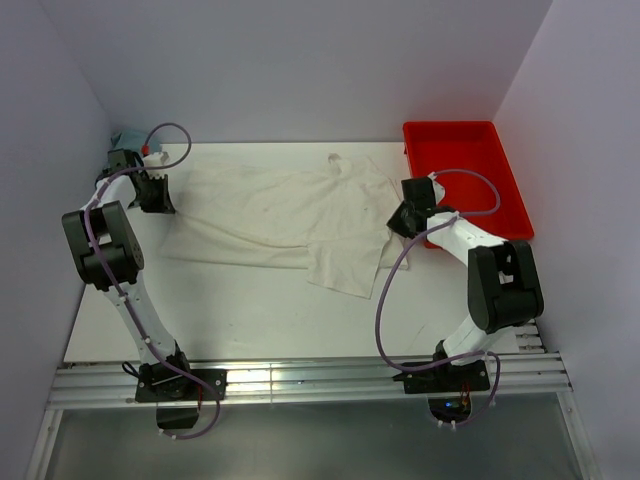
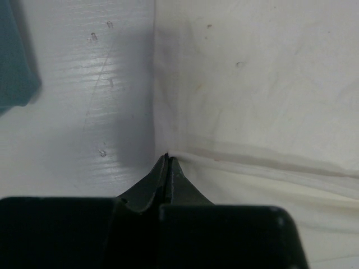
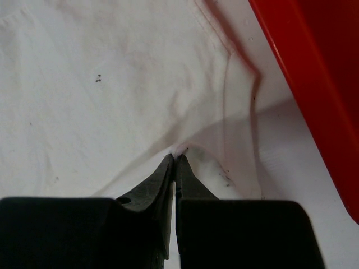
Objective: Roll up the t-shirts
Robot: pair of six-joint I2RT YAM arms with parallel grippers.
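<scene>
One cream-white t-shirt [image 1: 280, 215] lies spread and wrinkled across the back half of the table, with a flap hanging toward me at its lower right. My left gripper [image 1: 163, 200] sits at the shirt's left edge. In the left wrist view its tips [image 2: 167, 158] are shut on the hem of the t-shirt [image 2: 252, 84], and a crease runs right from them. My right gripper [image 1: 398, 220] is at the shirt's right edge, beside the tray. It [image 3: 178, 156] is shut on a small peak of the fabric [image 3: 112, 84], which puckers up around the tips.
A red tray [image 1: 470, 128] stands at the back right, its wall [image 3: 314, 84] close to my right gripper. A teal object [image 1: 125, 138] sits in the back left corner, also seen as the teal object [image 2: 14, 56] by my left wrist. Bare white table [image 1: 230, 310] lies in front of the shirt.
</scene>
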